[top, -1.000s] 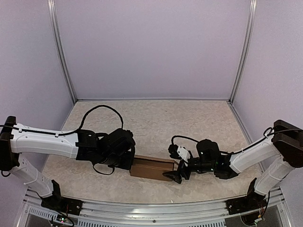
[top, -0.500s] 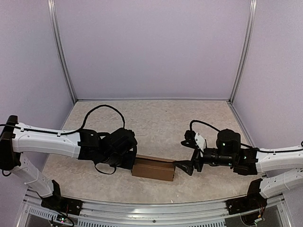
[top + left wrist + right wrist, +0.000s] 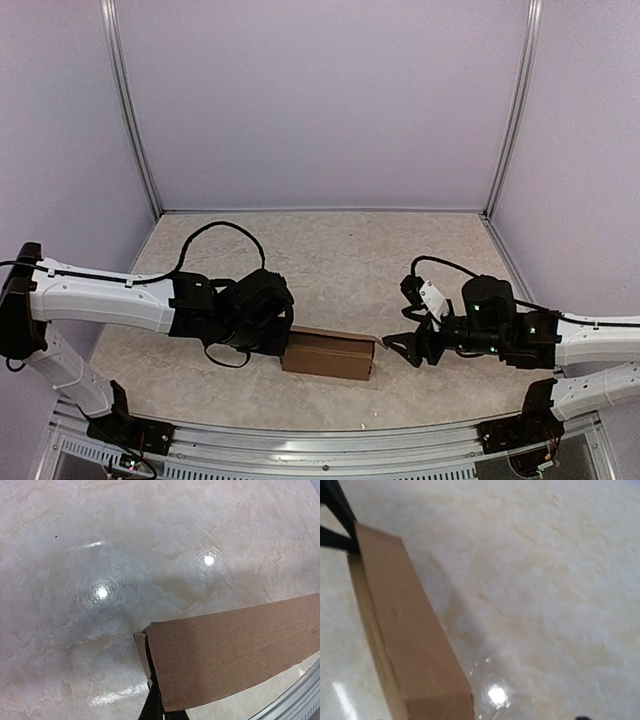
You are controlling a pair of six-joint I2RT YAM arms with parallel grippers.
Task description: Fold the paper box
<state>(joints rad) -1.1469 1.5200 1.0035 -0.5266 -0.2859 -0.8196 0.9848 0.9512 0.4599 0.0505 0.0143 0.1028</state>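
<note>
The paper box [image 3: 328, 353] is a small oblong box of plain brown cardboard lying flat on the marbled table [image 3: 340, 260] near its front edge. My left gripper [image 3: 283, 345] is shut, its black tips against the box's left end. In the left wrist view the fingertips [image 3: 161, 700] meet at the seam between the box's end flap and top panel [image 3: 235, 650]; I cannot tell whether a flap is pinched. My right gripper [image 3: 397, 348] stands open just off the box's right end, apart from it. In the right wrist view the box [image 3: 405, 630] runs away towards the left gripper's fingers [image 3: 335, 515].
A metal rail [image 3: 320, 440] runs along the table's near edge, close in front of the box, and shows in the left wrist view [image 3: 295, 700]. Pale walls with upright metal posts [image 3: 130, 110] enclose the back and sides. The left arm's black cable [image 3: 215, 228] loops over the table.
My right gripper has drawn back to the right, off the box's right end, and its jaws have narrowed slightly. The left gripper and box shifted a little to the right.
</note>
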